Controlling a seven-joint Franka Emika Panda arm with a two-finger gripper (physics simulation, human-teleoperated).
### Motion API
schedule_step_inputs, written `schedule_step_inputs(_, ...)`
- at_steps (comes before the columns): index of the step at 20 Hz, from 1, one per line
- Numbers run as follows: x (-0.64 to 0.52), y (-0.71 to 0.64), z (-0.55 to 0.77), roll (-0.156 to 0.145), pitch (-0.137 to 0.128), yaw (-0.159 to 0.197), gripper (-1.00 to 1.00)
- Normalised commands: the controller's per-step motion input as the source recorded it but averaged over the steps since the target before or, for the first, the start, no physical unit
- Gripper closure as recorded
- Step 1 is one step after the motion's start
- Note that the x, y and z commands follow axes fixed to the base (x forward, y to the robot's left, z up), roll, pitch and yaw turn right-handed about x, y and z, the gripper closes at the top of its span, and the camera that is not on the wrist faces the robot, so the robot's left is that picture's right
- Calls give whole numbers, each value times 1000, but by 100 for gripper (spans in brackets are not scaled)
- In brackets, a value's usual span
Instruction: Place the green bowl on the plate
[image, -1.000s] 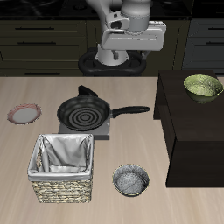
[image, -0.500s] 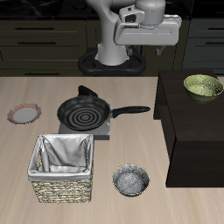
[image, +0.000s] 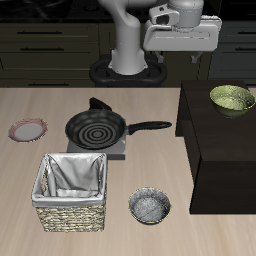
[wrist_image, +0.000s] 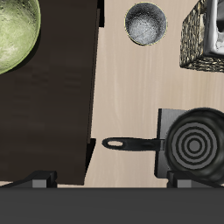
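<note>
Hovering high (pincer (image: 181, 55) downward)

The table (image: 150, 120) is viewed from the front and above, the robot base at twelve o'clock. From the wrist, it is viewed straight down from high up, half-turned. The frying pan (image: 93, 129) (wrist_image: 194, 144) is shared.

Green bowl (wrist_image: 16, 33): sat on dark cabinet top (wrist_image: 48, 114).
Frying pan (wrist_image: 191, 140): handle pointed toward cabinet.
Grey bowl (wrist_image: 145, 24): beside basket (wrist_image: 203, 37).
</note>
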Motion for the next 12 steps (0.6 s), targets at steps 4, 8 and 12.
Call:
schedule_step_inputs(4, 226, 110, 95, -41, 7, -15, -100)
schedule_step_inputs(8, 224, 119, 75, -44, -9, 7, -100)
schedule_step_inputs(12, 131, 100, -5, -19, 19, -7, -100)
